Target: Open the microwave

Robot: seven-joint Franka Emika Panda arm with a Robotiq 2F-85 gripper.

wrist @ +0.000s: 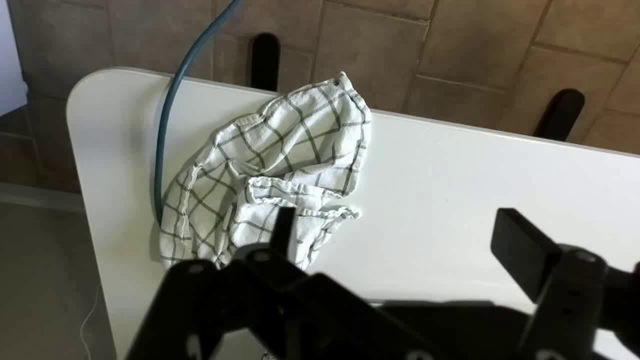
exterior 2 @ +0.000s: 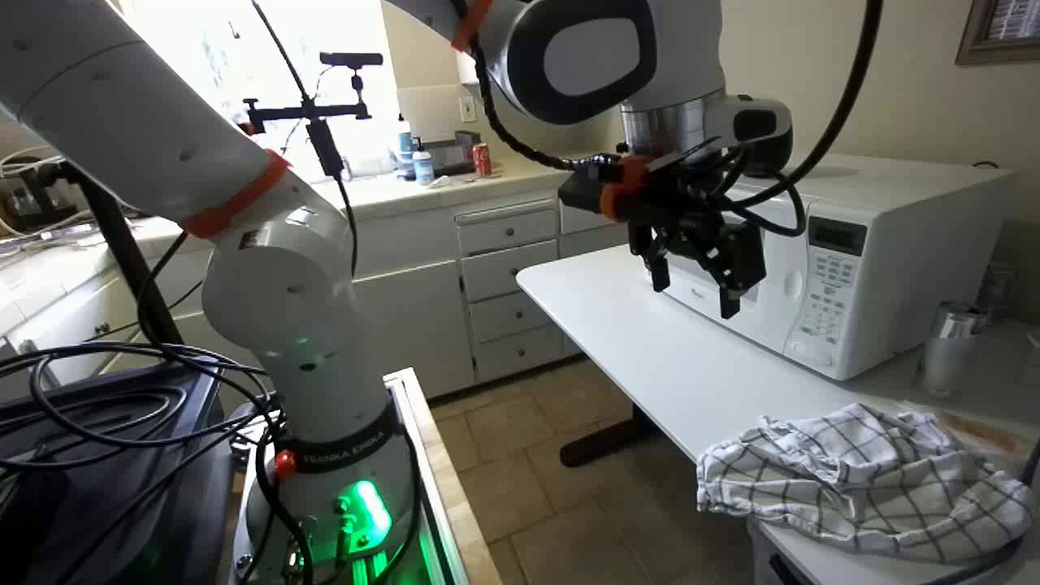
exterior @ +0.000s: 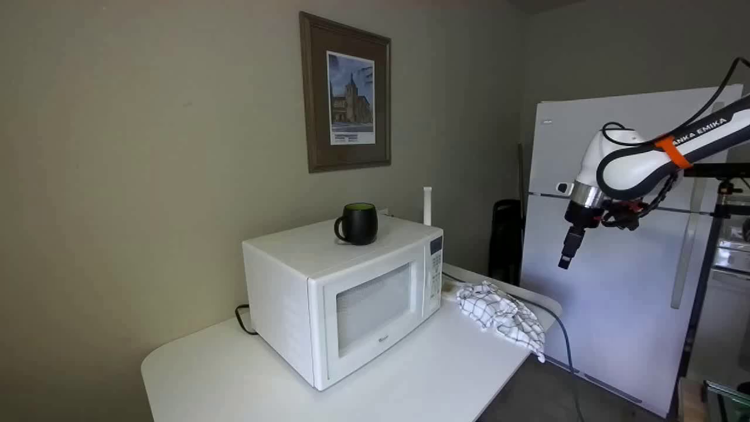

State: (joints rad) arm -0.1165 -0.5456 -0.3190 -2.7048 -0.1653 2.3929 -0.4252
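Note:
The white microwave (exterior: 281, 316) stands on a white table and its door (exterior: 375, 319) is shut. In an exterior view its side and keypad (exterior 2: 829, 284) show, and my gripper (exterior 2: 695, 294) hangs in front of the door, covering part of it. In an exterior view my gripper (exterior: 565, 262) is in the air, to the right of the microwave and apart from it. In the wrist view the gripper's fingers (wrist: 395, 225) are wide apart with nothing between them, above the table. The microwave cannot be made out clearly in the wrist view.
A black mug (exterior: 360, 225) stands on top of the microwave. A checked towel (exterior 2: 861, 479) lies crumpled on the table (wrist: 450, 190) beside it. A cable (wrist: 167, 110) runs over the table edge. A can or glass (exterior 2: 951, 349) stands beside the microwave. A fridge (exterior: 603, 293) stands behind the arm.

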